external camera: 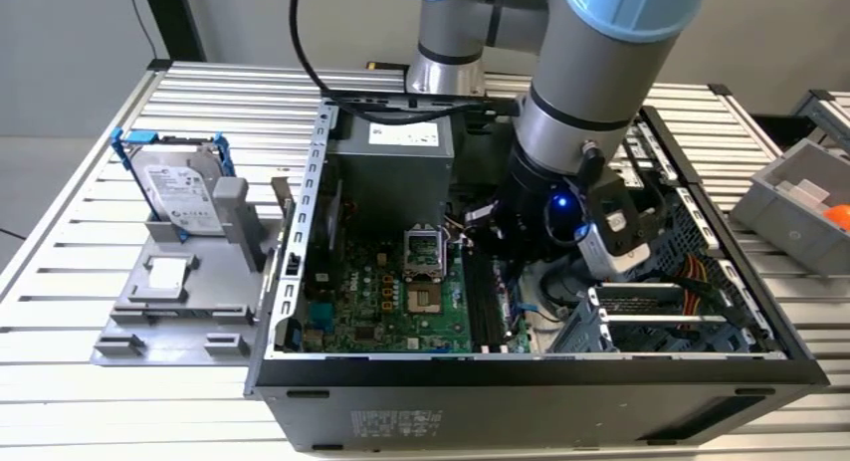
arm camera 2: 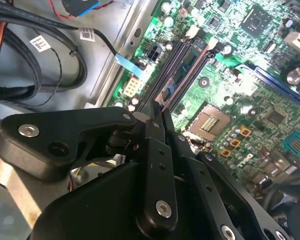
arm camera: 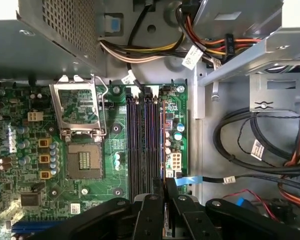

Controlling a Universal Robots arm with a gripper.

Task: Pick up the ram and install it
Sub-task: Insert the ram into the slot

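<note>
We are deep in the install step: the arm has our gripper (external camera: 512, 282) lowered inside the open computer case (external camera: 531, 371), right over the memory slots (arm camera: 142, 140) of the green motherboard (external camera: 385, 302). In both wrist views the black fingers (arm camera: 166, 200) are pressed together on a thin edge, and we judge that edge to be the ram (arm camera 2: 182, 70), standing on its long side in the slot beside the empty processor socket (arm camera: 85, 160); in the second wrist view a blue strip with dark chips runs along that slot away from the fingertips. So the gripper is closed on the ram, which sits in or right at its slot near the case's drive-bay side. We cannot tell whether the stick is fully seated or whether the white end latches (arm camera: 135, 90) have snapped in. What the work now calls for, in our judgement, is a straight, even downward press, with the board kept square to the slot. The hard drive (external camera: 179, 187) rests on its grey stand on the table (external camera: 80, 282), right beside the case.
</note>
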